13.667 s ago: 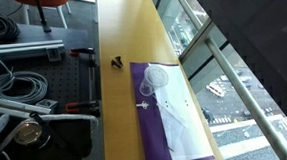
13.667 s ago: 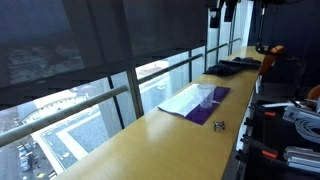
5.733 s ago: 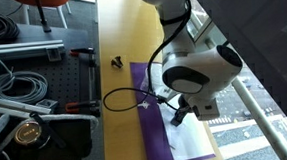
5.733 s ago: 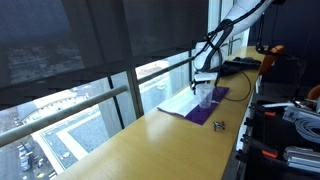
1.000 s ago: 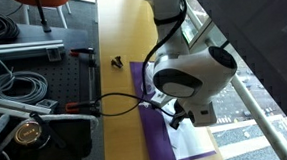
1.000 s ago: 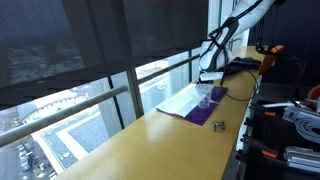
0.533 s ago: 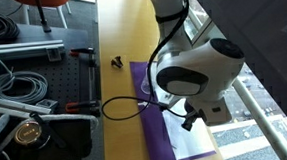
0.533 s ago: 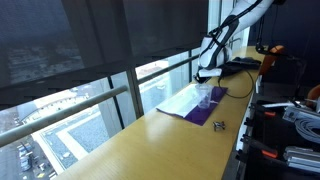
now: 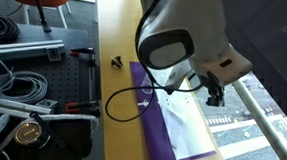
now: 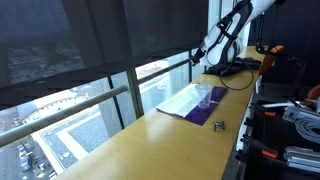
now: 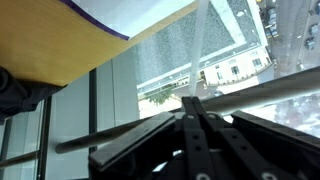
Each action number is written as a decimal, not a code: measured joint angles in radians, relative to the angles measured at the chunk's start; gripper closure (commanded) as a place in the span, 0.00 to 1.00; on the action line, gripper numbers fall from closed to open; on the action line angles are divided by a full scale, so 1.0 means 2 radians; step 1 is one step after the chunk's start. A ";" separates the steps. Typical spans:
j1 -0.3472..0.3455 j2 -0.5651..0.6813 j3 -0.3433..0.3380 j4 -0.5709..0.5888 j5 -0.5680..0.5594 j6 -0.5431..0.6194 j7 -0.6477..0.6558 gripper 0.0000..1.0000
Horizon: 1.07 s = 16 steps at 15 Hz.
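Wooden desk [image 9: 118, 21] and purple mat [image 9: 155, 139] are seen below the hand [image 9: 213, 94], lowered since the earlier frame; its fingers are pressed together, any load hidden.

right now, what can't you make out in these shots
- upper part of the purple mat: covered by the arm in an exterior view.
- whether the gripper pinches anything: the wrist view shows shut fingers and only a faint pale streak.
- the small dark object on the table: too small to identify.
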 measured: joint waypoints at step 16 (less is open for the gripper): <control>0.319 -0.097 -0.178 -0.190 0.103 0.067 -0.061 1.00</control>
